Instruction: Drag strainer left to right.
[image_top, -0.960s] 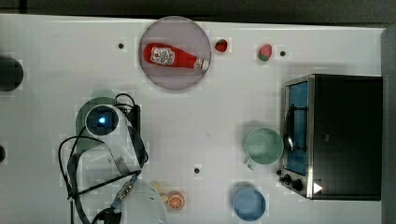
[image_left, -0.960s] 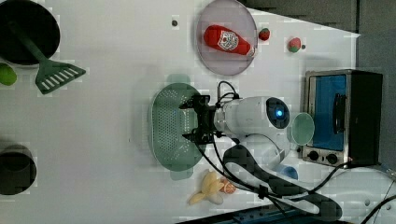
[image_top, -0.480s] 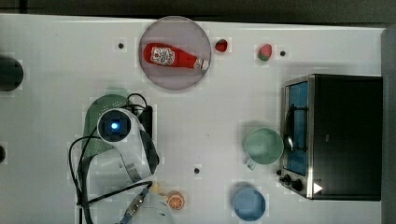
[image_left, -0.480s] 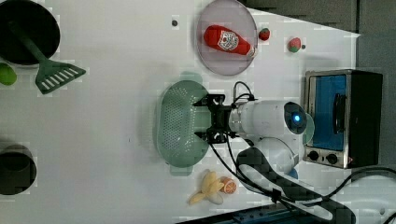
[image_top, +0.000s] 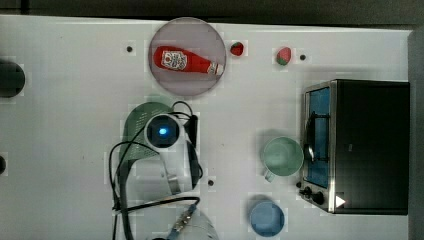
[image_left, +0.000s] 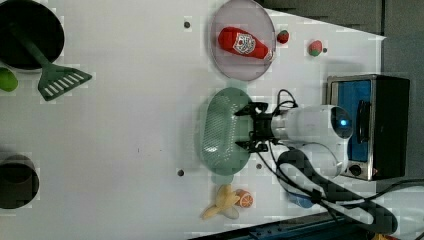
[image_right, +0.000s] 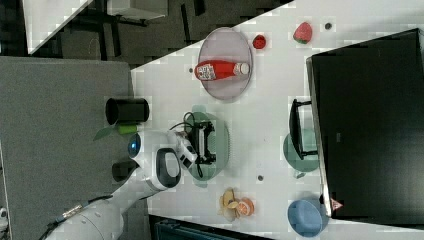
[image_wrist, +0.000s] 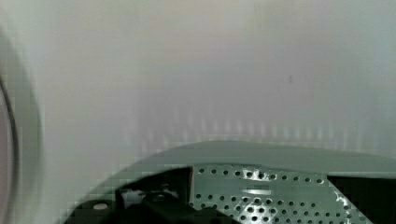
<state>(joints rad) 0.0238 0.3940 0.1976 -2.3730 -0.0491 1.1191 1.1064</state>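
My claw (image_left: 246, 127) is spread wide over the strainer (image_left: 220, 131), which lies on the tabletop (image_left: 130, 125) below the ketchup plate (image_left: 243, 40) in the left view. I judge it light, stiff, slippery plastic; hooking its rim seems the safest hold.

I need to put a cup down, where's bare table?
Bare: the wide stretch of the table between the spatula and the strainer in the left view. Crowded: between the mug, toaster oven and blue bowl.
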